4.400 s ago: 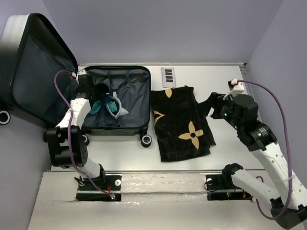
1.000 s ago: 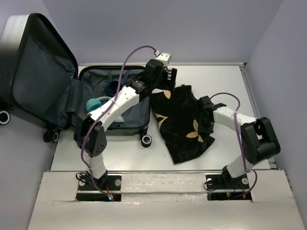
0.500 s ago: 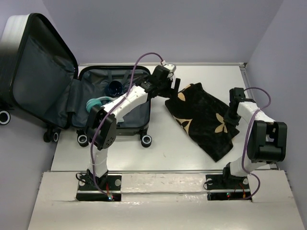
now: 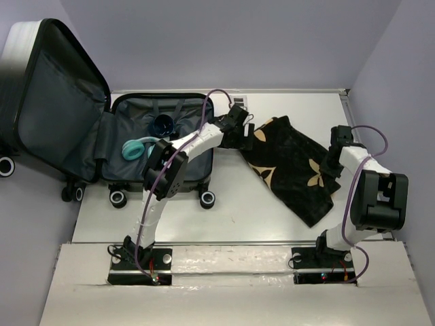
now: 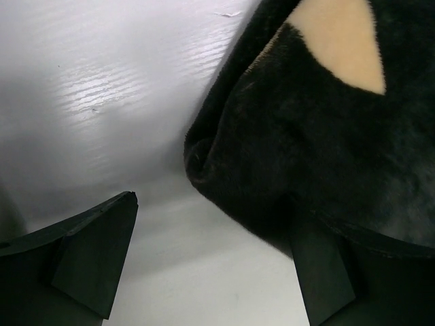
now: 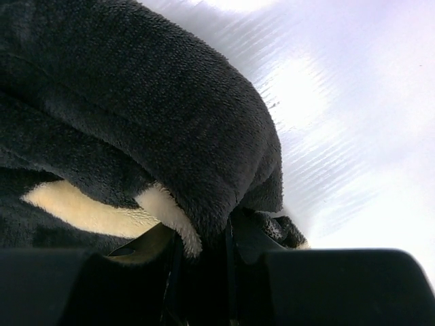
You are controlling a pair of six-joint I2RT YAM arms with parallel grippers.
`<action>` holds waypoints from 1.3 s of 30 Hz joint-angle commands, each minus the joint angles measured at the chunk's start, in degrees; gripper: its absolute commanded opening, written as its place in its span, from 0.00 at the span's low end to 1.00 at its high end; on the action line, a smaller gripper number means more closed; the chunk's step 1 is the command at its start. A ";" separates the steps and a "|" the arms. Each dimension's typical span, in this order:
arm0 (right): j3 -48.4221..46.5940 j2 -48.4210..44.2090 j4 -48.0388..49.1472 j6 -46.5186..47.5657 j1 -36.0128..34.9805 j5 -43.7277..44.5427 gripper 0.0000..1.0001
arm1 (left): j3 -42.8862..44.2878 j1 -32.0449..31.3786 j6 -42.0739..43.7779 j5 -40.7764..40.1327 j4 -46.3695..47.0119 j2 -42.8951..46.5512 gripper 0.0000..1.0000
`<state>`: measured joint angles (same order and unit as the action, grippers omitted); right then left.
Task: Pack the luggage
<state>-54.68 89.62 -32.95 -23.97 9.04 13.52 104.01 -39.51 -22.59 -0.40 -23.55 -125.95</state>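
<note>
The luggage (image 4: 178,146) lies open at the left of the table, its lid (image 4: 58,102) standing up and its grey lining showing. A black towel (image 4: 292,163) with tan flowers lies slanted on the table to its right. My left gripper (image 4: 239,133) sits low at the towel's near-left corner, open. In the left wrist view the right finger (image 5: 326,278) is above the towel, with the towel's corner between the tips of the left gripper (image 5: 214,224). My right gripper (image 4: 333,160) is shut on the towel's right edge, and a fold of the towel (image 6: 149,109) is pinched in the right gripper (image 6: 204,248).
A teal item (image 4: 136,148) and a dark blue round one (image 4: 163,125) lie inside the luggage. Its black wheels (image 4: 207,199) stick out toward the front. A grey remote (image 4: 239,102) at the back is mostly hidden by the left arm.
The right gripper has dragged the towel rightward, turning it to a slant. The left arm has reached further right and down to the towel's left corner, opening its gripper.
</note>
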 commanded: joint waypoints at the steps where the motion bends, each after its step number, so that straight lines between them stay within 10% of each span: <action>1: 0.71 -3.13 4.47 -0.03 0.19 -4.20 0.07 | 0.15 0.66 -6.32 0.13 5.60 -2.09 0.99; 7: 1.32 -5.77 5.26 0.15 0.19 -6.39 0.07 | -0.46 0.92 -9.84 5.93 12.80 -6.59 0.81; 11: 1.94 -6.83 5.70 -0.03 0.19 -8.33 0.07 | -3.37 0.92 -10.72 6.99 17.74 -4.93 0.09; 12: 2.20 -7.01 5.79 -0.12 0.19 -8.59 0.07 | -3.55 0.84 -10.55 7.17 18.01 -4.40 0.06; 28: -12.45 -24.77 -1.05 -5.56 -12.36 -16.24 0.07 | 21.94 5.40 -3.87 9.54 0.80 16.77 0.06; 39: -44.16 1.82 1.74 -12.86 -42.84 -11.06 0.07 | 6.50 42.35 -3.52 20.35 -2.91 33.83 0.06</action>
<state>-87.83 78.61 -33.69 -33.69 -24.34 0.03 116.14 -8.99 -27.77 14.72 -22.83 -95.79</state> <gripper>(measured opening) 0.245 0.129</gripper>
